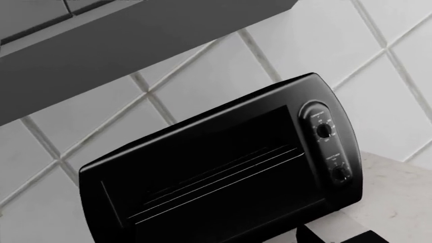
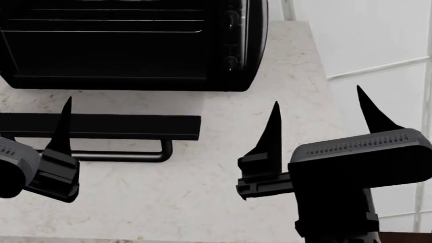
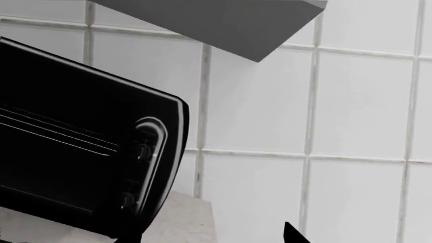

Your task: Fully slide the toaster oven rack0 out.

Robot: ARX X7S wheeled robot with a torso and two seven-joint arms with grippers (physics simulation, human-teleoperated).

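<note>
- The toaster oven (image 2: 128, 45) stands at the back of the pale marble worktop (image 2: 202, 192), hard against a white tiled wall (image 3: 351, 111); the head view cuts off its top and left side; its knobs (image 1: 324, 130) run down its right side.
- Its door (image 2: 101, 126) lies folded down flat in front, the tubular handle (image 2: 128, 156) nearest the robot; the door's left end is lost behind the left arm.
- The rack0 (image 1: 216, 179) sits inside the dark cavity, showing only as a few pale glinting bars; how far forward it reaches is hard to make out.
- The left end effector (image 2: 40, 152) hovers just over the handle, empty; one pointed finger shows, the other is cut off, so its spread cannot be told.
- The right end effector (image 2: 317, 126) hangs over bare worktop to the door's right, fingers spread wide, gripping nothing.
- A grey cabinet underside (image 1: 121, 45) hangs above the oven.
</note>
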